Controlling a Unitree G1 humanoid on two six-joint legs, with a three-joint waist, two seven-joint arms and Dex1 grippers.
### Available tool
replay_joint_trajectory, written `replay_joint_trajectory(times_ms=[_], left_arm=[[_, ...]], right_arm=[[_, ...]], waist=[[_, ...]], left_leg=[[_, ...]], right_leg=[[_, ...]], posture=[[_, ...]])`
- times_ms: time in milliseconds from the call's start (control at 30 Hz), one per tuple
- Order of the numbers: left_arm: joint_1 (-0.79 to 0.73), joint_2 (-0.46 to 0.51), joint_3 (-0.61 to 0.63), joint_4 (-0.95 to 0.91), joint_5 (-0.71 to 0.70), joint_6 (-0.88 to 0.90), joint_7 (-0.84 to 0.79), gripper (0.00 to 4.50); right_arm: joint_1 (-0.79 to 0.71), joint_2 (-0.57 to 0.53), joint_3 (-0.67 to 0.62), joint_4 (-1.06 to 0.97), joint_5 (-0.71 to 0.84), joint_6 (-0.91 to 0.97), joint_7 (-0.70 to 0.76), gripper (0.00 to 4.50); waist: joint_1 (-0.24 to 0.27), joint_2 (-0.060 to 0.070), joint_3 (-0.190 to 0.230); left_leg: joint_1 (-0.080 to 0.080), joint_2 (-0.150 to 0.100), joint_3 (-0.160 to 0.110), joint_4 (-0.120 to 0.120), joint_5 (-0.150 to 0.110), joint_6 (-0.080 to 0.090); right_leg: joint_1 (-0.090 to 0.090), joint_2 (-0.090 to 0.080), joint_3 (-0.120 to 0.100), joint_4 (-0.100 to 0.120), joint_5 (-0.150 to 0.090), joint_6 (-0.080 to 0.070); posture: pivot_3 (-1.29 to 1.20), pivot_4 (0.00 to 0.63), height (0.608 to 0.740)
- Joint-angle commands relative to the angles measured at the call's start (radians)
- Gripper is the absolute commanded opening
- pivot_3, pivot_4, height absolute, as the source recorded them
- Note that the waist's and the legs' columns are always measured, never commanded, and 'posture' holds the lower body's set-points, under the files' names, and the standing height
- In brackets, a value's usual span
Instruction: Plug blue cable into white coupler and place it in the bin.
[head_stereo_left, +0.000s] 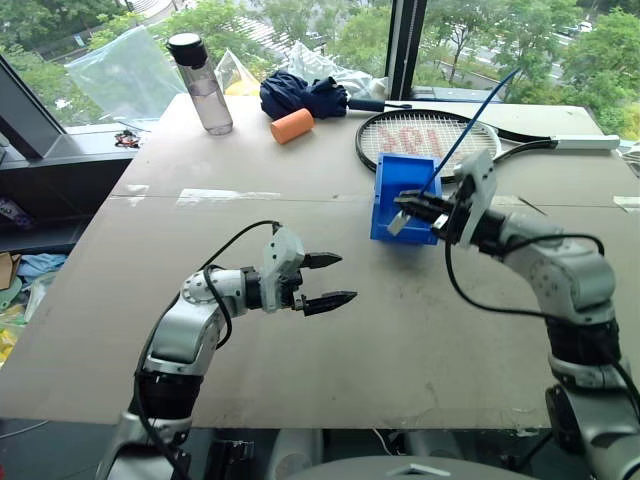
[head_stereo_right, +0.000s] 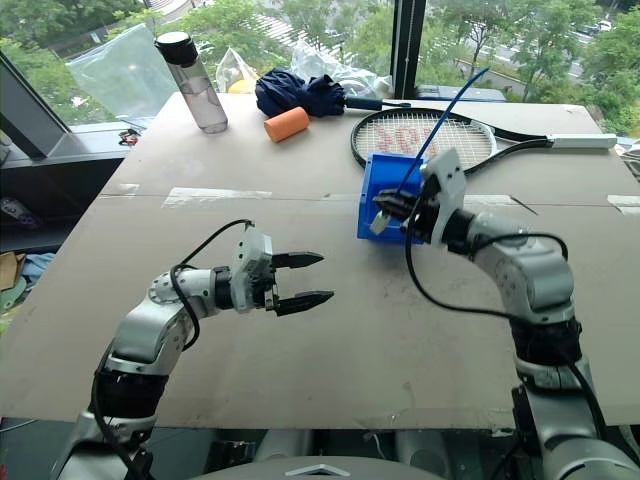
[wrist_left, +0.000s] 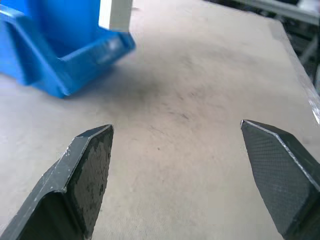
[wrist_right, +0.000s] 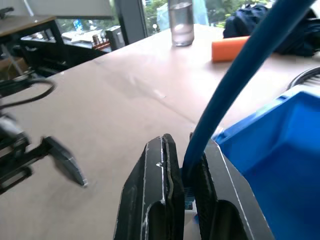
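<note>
We held the blue cable (head_stereo_left: 470, 125) pinched in our right gripper (head_stereo_left: 412, 212), its free end slanting up and the white coupler (head_stereo_left: 397, 224) hanging at the bin (head_stereo_left: 400, 175) front, judged ready for dropping in. Our left gripper (head_stereo_left: 330, 281) stood spread and empty above the table (head_stereo_left: 300, 350). The bin's inside appeared empty.

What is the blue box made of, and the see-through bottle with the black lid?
The boxy blue bin looks like smooth moulded plastic, with an even colour and a slight sheen. The clear bottle with the black cap is probably hard plastic, maybe glass: you can see through it.
</note>
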Motion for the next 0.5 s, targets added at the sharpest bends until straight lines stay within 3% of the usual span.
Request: replay_joint_trajectory(times_ms=[33, 167, 300, 400, 500], left_arm=[[0.021, -0.02, 0.033, -0.15, -0.052, 0.049, 0.114, 4.19], [0.019, -0.047, 0.011, -0.206, -0.064, 0.069, 0.191, 4.27], [0.023, -0.046, -0.005, -0.235, -0.071, 0.084, 0.23, 4.27], [0.053, -0.025, -0.009, -0.26, -0.079, 0.094, 0.239, 4.27], [0.104, 0.017, 0.005, -0.29, -0.095, 0.1, 0.231, 4.27]], right_arm=[[-0.162, -0.002, -0.029, 0.251, -0.035, 0.016, -0.03, 0.0], [-0.307, -0.003, -0.001, 0.527, -0.095, -0.057, 0.023, 1.55], [-0.305, -0.07, -0.034, 0.513, -0.07, -0.007, 0.09, 3.44], [-0.159, -0.169, -0.125, 0.279, 0.039, 0.054, 0.18, 3.44], [0.107, -0.287, -0.205, -0.036, 0.083, -0.03, 0.287, 3.44]], waist=[[0.006, 0.0, 0.0], [0.007, 0.0, 0.0], [0.009, 0.001, 0.0], [0.015, 0.001, 0.001], [0.03, 0.001, 0.0]], left_leg=[[0.0, 0.0, 0.001, 0.0, 0.0, 0.0], [-0.001, -0.001, 0.002, -0.001, 0.0, 0.0], [-0.003, -0.001, 0.003, -0.002, 0.0, 0.0], [-0.005, -0.001, 0.002, -0.002, 0.0, 0.0], [-0.009, -0.002, 0.0, -0.003, 0.0, 0.0]], right_leg=[[0.0, 0.0, 0.0, 0.0, 0.0, 0.0], [0.001, 0.0, 0.0, -0.003, 0.0, 0.0], [0.001, 0.0, 0.0, -0.006, 0.0, 0.0], [0.0, -0.001, -0.001, -0.009, 0.0, 0.0], [0.0, -0.002, -0.004, -0.013, 0.0, 0.0]], posture=[[0.0, 0.15, 0.74], [0.0, 0.15, 0.74], [0.0, 0.15, 0.74], [0.0, 0.15, 0.74], [0.0, 0.15, 0.74]])
